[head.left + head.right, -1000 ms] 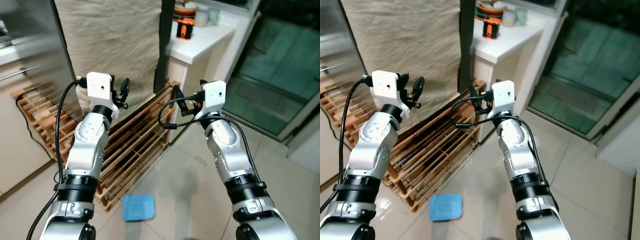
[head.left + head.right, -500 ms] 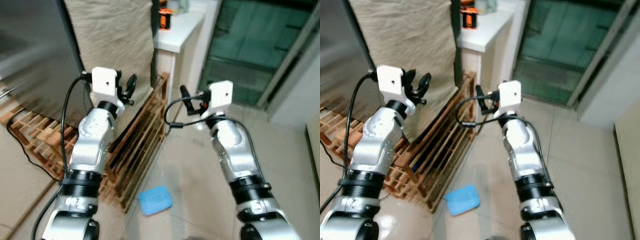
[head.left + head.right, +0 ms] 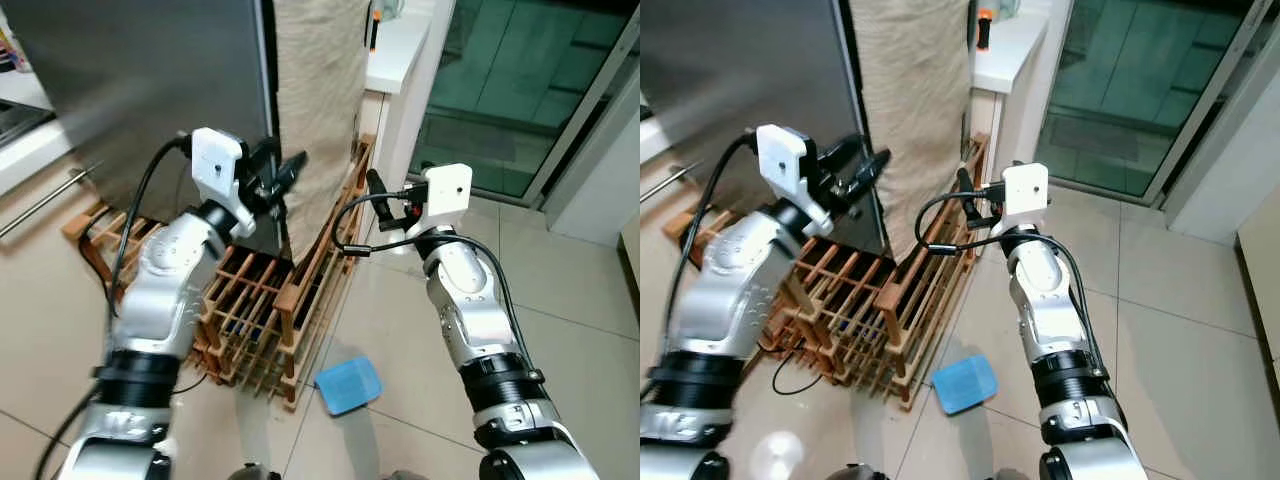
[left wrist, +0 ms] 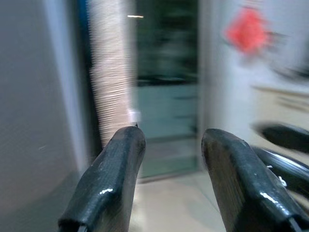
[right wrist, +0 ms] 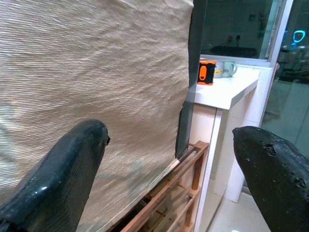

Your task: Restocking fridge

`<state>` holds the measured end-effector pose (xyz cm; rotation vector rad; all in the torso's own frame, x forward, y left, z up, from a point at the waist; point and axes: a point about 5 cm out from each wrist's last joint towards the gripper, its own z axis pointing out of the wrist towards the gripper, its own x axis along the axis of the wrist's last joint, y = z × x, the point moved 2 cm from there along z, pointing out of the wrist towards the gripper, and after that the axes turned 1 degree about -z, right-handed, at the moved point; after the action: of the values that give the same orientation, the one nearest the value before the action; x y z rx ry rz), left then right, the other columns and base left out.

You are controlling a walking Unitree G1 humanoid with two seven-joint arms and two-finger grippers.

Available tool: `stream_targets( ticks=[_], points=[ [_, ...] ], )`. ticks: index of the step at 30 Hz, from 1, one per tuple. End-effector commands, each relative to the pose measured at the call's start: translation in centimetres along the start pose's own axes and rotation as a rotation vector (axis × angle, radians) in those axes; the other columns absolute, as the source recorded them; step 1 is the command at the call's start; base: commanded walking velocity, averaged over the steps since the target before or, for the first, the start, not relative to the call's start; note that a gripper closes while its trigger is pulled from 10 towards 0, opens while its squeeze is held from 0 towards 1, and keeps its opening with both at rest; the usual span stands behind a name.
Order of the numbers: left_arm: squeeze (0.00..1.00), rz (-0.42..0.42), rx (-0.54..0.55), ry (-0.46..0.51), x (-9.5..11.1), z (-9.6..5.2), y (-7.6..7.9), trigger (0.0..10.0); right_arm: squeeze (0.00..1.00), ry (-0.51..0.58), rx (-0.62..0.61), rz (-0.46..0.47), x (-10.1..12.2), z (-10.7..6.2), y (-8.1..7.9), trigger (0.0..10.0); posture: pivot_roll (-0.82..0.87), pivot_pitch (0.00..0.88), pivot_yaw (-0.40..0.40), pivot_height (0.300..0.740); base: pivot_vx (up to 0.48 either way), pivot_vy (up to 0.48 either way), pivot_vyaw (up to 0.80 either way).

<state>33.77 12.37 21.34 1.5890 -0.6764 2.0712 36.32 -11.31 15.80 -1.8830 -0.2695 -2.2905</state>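
Observation:
The fridge (image 3: 150, 80) is a tall grey steel body at the upper left, with a dark edge beside a hanging beige cloth (image 3: 315, 90). My left gripper (image 3: 283, 165) is raised in front of that dark edge. It is open, and the left wrist view shows its fingers (image 4: 116, 164) apart with nothing between them. My right gripper (image 3: 378, 195) is held up farther right, over the end of the wooden rack (image 3: 270, 320). It stands wide open and empty, and in the right wrist view its fingers (image 5: 72, 159) point at the cloth.
The low wooden slatted rack lies on the tiled floor against the fridge and cloth. A blue flat thing (image 3: 348, 385) lies on the floor beside it. A white counter (image 3: 395, 50) carries an orange item (image 5: 205, 71). A glass door (image 3: 520, 90) closes the right side.
The view has swung so that the fridge takes up more of the upper left. My left arm has reached out toward the fridge's edge. The right arm has kept its pose.

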Motion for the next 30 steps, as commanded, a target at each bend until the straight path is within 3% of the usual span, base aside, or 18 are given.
stream_targets(
  ticks=[1, 4, 5, 6, 8, 11, 17, 24, 26, 27, 28, 30],
  points=[
    [0.00, 0.004, 0.014, -0.001, 0.7, 0.2, -1.0, 10.0, 0.00, 0.007, -0.019, -0.004, 0.2, -0.2, 0.8, 10.0, -0.17, 0.000, 0.008, 0.732, 0.000, 0.000, 0.00],
    [0.00, 0.013, 0.158, -0.010, 0.5, 0.6, -3.1, 10.0, 0.00, -0.001, -0.019, 0.004, 0.1, 0.0, 0.8, 10.0, -0.16, 0.000, 0.004, 0.732, 0.000, 0.000, 0.00],
    [0.00, 0.007, 0.270, -0.033, -0.3, 1.1, -4.1, 10.0, 0.00, -0.001, -0.023, 0.008, 0.2, 0.2, 0.9, 10.0, -0.15, 0.000, 0.000, 0.732, 0.000, 0.000, 0.00],
    [0.00, 0.007, 0.270, -0.033, -0.3, 1.1, -4.1, 10.0, 0.00, -0.001, -0.023, 0.008, 0.2, 0.2, 0.9, 10.0, -0.15, 0.000, 0.000, 0.732, 0.000, 0.000, 0.00],
    [0.00, -0.008, 0.372, -0.067, -1.1, 1.4, -5.0, 10.0, 0.00, 0.002, -0.027, 0.011, 0.3, 0.4, 0.9, 10.0, -0.15, 0.000, 0.000, 0.732, 0.000, 0.000, 0.00],
    [0.00, -0.106, 0.546, -0.113, -2.5, 1.6, -6.6, 10.0, 0.00, 0.013, -0.031, 0.015, 0.6, 0.7, 0.8, 10.0, -0.16, 0.000, 0.004, 0.732, 0.000, 0.000, 0.00],
    [0.00, -0.126, 0.626, -0.132, -3.0, 2.7, -7.4, 10.0, 0.00, 0.014, -0.044, 0.012, 0.5, 0.5, 1.0, 10.0, -0.17, 0.000, 0.013, 0.732, 0.000, 0.000, 0.00],
    [0.00, -0.114, 0.549, -0.133, -3.0, 4.2, -6.5, 10.0, 0.00, 0.020, -0.059, -0.005, 0.6, 0.0, 1.2, 10.0, -0.21, 0.000, 0.039, 0.732, 0.000, 0.000, 0.00],
    [0.00, -0.097, 0.505, -0.100, -3.0, 2.8, -6.3, 10.0, 0.00, 0.048, -0.099, -0.029, 1.2, -0.9, 2.1, 10.0, -0.23, 0.000, 0.050, 0.732, 0.000, 0.000, 0.00],
    [0.00, -0.097, 0.505, -0.100, -3.0, 2.8, -6.3, 10.0, 0.00, 0.048, -0.099, -0.029, 1.2, -0.9, 2.1, 10.0, -0.23, 0.000, 0.050, 0.732, 0.000, 0.000, 0.00],
    [0.00, -0.026, 0.433, -0.046, -2.3, 0.4, -5.0, 10.0, 0.00, 0.116, -0.161, -0.061, 2.7, -2.9, 3.3, 10.0, -0.22, 0.000, 0.057, 0.732, 0.000, 0.000, 0.00],
    [0.00, 0.068, 0.357, 0.039, -0.8, -3.3, -2.4, 10.0, 0.00, 0.157, -0.194, -0.116, 3.6, -6.5, 4.1, 10.0, -0.21, 0.000, 0.052, 0.732, 0.000, 0.000, 0.00]
  ],
)
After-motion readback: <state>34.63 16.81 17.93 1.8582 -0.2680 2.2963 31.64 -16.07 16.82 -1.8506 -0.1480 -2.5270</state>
